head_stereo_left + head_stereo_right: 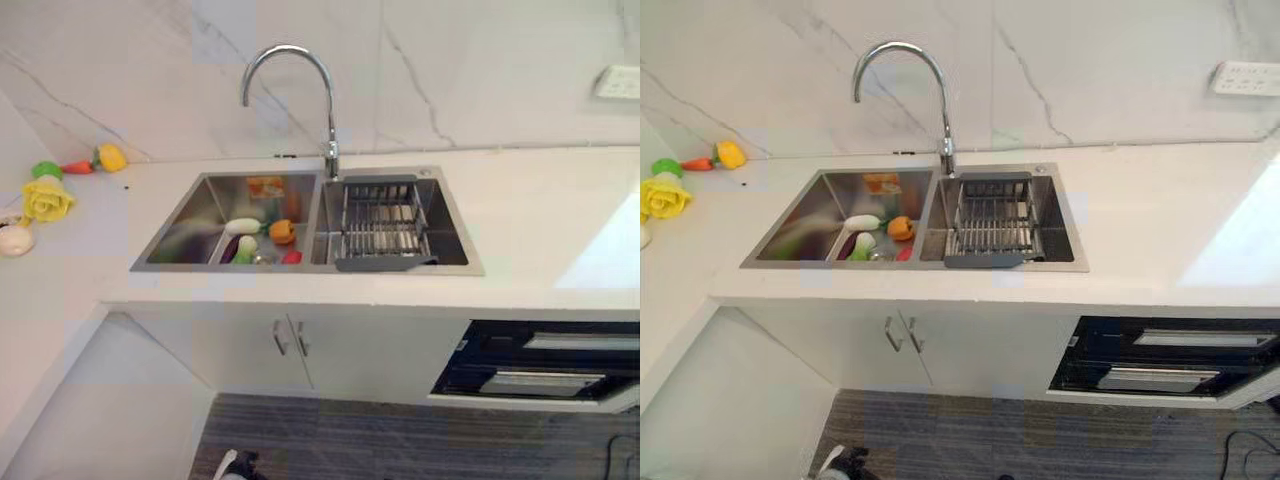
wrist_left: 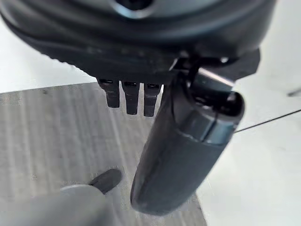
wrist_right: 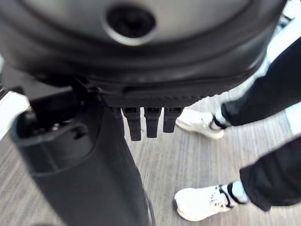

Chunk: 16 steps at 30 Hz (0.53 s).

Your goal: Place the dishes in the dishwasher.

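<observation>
Both hands hang empty above the floor, away from the sink.

The left hand (image 2: 178, 155) and right hand (image 3: 80, 174) have fingers straight, holding nothing (a person's white shoes (image 3: 200, 202) stand beside the right one). The double sink (image 1: 300, 262) holds toy food in its left basin and a dish rack (image 1: 383, 222) in its right; the dishwasher (image 1: 540, 370) stands under the counter (image 1: 540, 220), its door closed.

Bright, even light — glare patch on countertop (image 1: 610, 255) at right; wrist views prob. blurred close-up.
</observation>
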### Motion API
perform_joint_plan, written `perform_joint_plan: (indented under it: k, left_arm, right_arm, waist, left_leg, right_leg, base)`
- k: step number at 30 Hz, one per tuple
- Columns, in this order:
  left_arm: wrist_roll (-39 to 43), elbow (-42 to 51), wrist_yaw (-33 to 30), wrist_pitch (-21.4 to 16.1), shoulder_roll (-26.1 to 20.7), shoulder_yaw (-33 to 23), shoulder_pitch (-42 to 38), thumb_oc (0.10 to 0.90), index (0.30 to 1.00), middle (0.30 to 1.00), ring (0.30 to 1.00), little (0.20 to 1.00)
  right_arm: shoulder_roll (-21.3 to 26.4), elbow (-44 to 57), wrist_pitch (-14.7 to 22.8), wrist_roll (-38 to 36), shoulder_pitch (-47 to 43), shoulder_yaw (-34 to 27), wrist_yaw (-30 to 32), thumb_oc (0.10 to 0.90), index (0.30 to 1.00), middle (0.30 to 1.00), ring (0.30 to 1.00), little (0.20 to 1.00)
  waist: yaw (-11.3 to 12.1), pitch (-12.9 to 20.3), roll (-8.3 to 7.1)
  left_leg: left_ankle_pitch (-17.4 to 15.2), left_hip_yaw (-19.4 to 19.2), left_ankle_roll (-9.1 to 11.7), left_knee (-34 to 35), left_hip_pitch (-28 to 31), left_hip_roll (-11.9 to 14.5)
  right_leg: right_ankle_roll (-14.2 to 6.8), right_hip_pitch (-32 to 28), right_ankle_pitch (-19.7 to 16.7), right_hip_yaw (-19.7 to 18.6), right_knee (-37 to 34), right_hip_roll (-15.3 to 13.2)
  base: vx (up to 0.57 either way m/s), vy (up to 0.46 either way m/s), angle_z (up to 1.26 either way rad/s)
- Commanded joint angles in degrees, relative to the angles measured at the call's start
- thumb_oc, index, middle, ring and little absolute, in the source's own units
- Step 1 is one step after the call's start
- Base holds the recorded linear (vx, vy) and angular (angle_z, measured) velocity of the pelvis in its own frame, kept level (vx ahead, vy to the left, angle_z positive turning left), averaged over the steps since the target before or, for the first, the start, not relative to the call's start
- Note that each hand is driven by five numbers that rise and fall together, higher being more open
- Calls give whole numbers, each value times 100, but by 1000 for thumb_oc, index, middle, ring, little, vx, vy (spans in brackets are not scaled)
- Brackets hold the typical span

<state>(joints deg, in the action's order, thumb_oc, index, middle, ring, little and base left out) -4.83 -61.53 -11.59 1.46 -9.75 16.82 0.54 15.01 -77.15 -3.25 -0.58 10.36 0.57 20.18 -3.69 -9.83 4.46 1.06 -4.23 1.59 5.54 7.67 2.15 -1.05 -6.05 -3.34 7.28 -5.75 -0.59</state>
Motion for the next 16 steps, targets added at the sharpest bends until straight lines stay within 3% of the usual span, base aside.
perform_joint_plan:
  k: [1, 5, 7, 16]
  left_arm:
    - [-257, -1128, 24, 95, 154, 182, -607, 800, 900, 900, 900, 900]
    - [-344, -1229, 24, 98, 215, 212, -660, 800, 900, 900, 900, 900]
    - [-202, -872, 111, 64, 104, 195, -735, 800, 900, 900, 900, 900]
    - [-387, -1126, 162, 43, -61, 123, -731, 800, 900, 900, 900, 900]
  right_arm:
    - [314, -31, 164, -665, -782, 21, 132, 800, 900, 900, 900, 900]
    - [242, 13, 170, -589, -805, 165, 103, 800, 900, 900, 900, 900]
    - [286, 178, 145, -33, -930, 608, 53, 800, 900, 900, 900, 900]
    - [351, 92, 67, 347, -1041, 817, -265, 800, 900, 900, 900, 900]
  waist:
    - [98, -4, -147]
    - [90, 17, -152]
    - [84, 52, -155]
    - [95, 121, -115]
  left_leg:
    - [-100, 153, 332, -54, -171, -49]
    - [-104, 92, 331, -54, -151, -35]
    - [-110, 13, 323, -54, -109, -23]
    - [-151, -39, 289, -54, -27, -36]
  right_leg:
    - [-501, -40, 463, -187, 152, -300]
    - [-498, -23, 451, -240, 157, -277]
    - [-515, 12, 403, -363, 155, -259]
    - [-517, -40, 410, -444, 167, -238]
  base:
    - [0, 0, 0]
    - [-13, -2, -14]
    - [-31, 3, -9]
    - [-17, 9, -10]
